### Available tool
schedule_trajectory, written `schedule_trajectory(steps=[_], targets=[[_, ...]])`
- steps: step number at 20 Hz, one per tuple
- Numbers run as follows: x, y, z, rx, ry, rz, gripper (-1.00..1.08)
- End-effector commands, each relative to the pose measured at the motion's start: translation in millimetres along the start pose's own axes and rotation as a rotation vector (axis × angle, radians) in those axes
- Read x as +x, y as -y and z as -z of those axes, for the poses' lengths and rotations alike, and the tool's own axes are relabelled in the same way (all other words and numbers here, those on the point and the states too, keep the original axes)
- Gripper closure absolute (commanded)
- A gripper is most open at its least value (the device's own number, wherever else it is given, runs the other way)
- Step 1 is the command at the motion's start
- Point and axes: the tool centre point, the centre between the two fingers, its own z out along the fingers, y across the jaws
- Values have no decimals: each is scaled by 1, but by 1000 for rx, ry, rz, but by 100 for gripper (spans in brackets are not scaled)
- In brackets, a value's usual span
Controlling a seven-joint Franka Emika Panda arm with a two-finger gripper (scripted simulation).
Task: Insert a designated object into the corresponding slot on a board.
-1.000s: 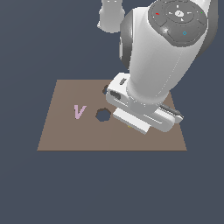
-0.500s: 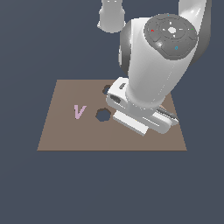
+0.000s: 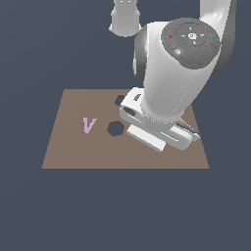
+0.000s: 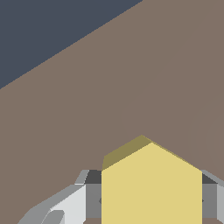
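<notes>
Brown board point(image 3: 73, 147) beneath, yellow hexagonal block point(image 4: 151, 188) between the fingers point(image 4: 92, 197)

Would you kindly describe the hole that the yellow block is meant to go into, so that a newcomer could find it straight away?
Start from the flat brown board and find the pink V on it. Just toward the exterior view's right of that V, in front of the white arm, lies a dark hole. Its clean six-sided outline sets it apart from the other dark hole farther back, which the arm partly hides.
</notes>
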Motion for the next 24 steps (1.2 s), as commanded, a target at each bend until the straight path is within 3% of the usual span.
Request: schedule_trajectory(steps=[1,12,24], targets=[[0,-1,-1,-1,0,-1,108],[9,-10,1,0,0,-87,108],[33,-60,6,0,1,-464,108]])
